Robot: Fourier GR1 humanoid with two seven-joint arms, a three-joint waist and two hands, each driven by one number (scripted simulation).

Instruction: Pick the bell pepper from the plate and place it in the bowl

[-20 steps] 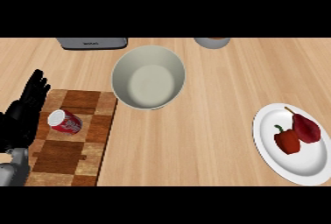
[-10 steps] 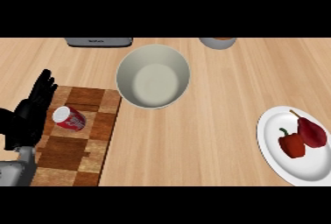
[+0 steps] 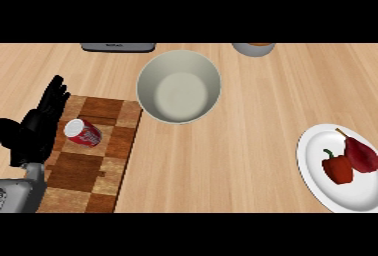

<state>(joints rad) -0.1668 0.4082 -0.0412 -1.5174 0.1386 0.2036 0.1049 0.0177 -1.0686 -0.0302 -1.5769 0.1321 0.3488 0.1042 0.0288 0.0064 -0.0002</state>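
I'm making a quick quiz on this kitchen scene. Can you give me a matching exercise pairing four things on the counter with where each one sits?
Things:
1. bell pepper
2. can
3. bowl
4. left robot hand

Places:
A. lying on the cutting board
B. open, at the view's left edge beside the cutting board
C. on the white plate, next to a darker red fruit
D. on the bare counter, between the cutting board and the plate

Pairs: 1-C, 2-A, 3-D, 4-B

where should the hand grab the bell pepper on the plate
Grip the bell pepper across its broad body, coming from above and its left side: it lies on the plate with its stem up-left, and the pear crowds its right.
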